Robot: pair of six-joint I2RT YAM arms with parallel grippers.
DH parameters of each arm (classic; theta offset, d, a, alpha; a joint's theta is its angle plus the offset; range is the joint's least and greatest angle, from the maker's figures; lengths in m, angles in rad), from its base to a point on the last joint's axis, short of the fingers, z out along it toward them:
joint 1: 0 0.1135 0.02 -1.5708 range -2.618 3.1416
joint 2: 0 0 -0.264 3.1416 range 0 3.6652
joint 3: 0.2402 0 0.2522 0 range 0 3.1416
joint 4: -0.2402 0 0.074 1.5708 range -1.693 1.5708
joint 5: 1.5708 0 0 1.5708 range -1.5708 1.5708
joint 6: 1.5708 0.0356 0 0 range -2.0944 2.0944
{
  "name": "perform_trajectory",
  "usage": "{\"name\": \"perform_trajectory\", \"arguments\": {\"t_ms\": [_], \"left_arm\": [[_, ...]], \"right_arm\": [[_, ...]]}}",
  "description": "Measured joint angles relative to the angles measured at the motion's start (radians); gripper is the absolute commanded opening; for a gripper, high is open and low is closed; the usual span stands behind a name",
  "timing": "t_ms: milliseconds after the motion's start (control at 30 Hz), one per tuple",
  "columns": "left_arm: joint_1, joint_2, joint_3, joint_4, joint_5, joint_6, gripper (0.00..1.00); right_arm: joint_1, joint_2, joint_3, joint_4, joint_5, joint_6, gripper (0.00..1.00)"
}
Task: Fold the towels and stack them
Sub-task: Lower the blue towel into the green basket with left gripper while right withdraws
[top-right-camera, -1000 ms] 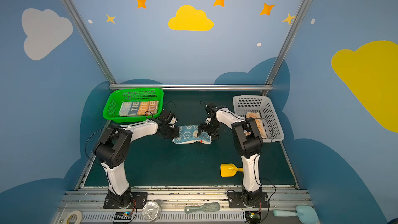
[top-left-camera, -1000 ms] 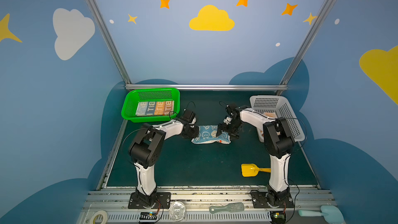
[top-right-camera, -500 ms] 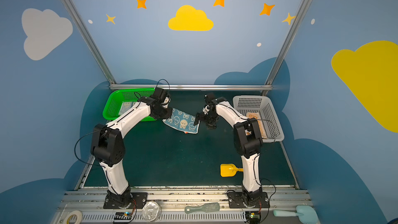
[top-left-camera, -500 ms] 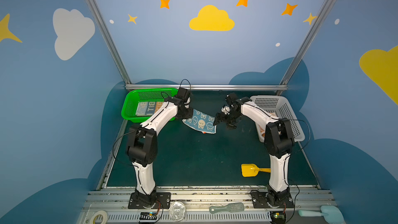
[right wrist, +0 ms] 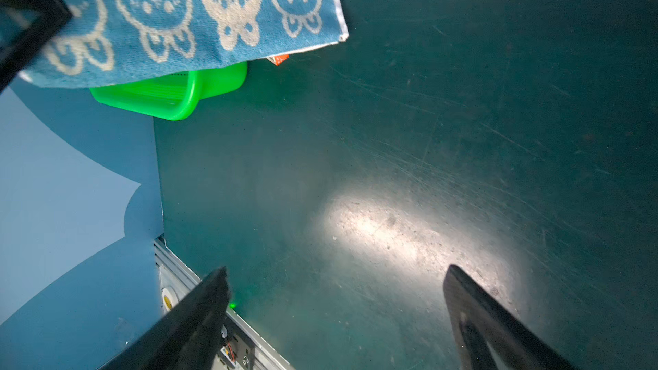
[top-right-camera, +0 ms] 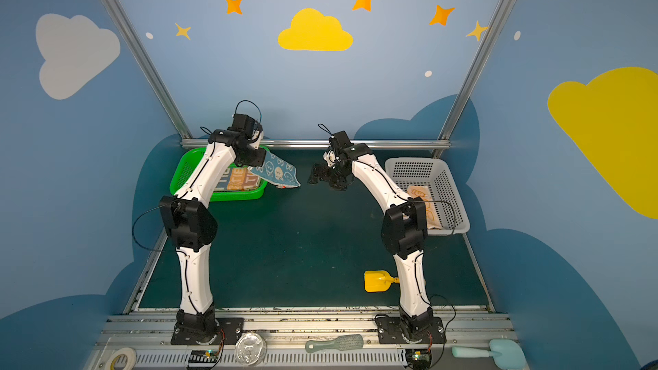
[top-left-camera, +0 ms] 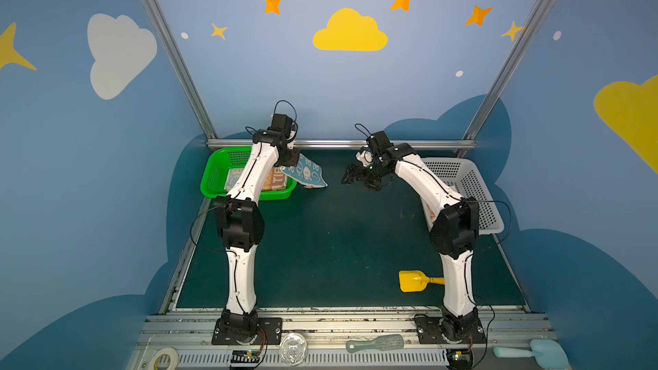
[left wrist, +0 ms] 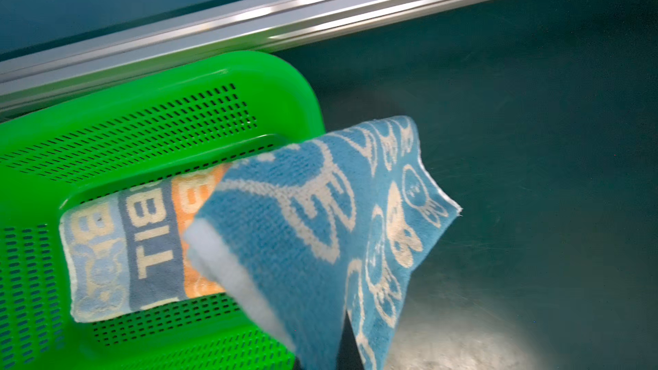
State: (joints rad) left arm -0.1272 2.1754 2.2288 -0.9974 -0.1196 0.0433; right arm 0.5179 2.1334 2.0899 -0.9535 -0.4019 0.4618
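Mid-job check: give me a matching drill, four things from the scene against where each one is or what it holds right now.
Things:
1. blue towel
2. green basket
3. grey basket
4. yellow scoop

States:
a. lies on the mat, in no basket
b. holds a folded towel with lettering
c. hangs from the shut left gripper
d. holds a cream towel with orange print

Pairs: 1-c, 2-b, 3-d, 4-a
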Motion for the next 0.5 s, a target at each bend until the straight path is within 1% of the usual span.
{"name": "perform_trajectory", "arguments": {"t_ms": [133,267,367,500], "left_arm": [[0.097,-0.006,-0.058,0.042,0.021,0.076,0.03],[0.171,-0.008,-0.14,0.098,0.052,0.145,0.03],[0.204,-0.008,-0.175,0.125,0.066,0.184,0.03],[0.23,-0.005,-0.173,0.147,0.061,0.222,0.03]], "right_arm": [[0.022,0.0,0.016,0.043,0.005,-0.028,0.94],[0.04,0.001,0.016,0.105,0.008,-0.055,0.94],[0.05,0.023,0.046,0.14,0.007,-0.066,0.94],[0.064,0.107,0.165,0.154,0.0,-0.08,0.94]]}}
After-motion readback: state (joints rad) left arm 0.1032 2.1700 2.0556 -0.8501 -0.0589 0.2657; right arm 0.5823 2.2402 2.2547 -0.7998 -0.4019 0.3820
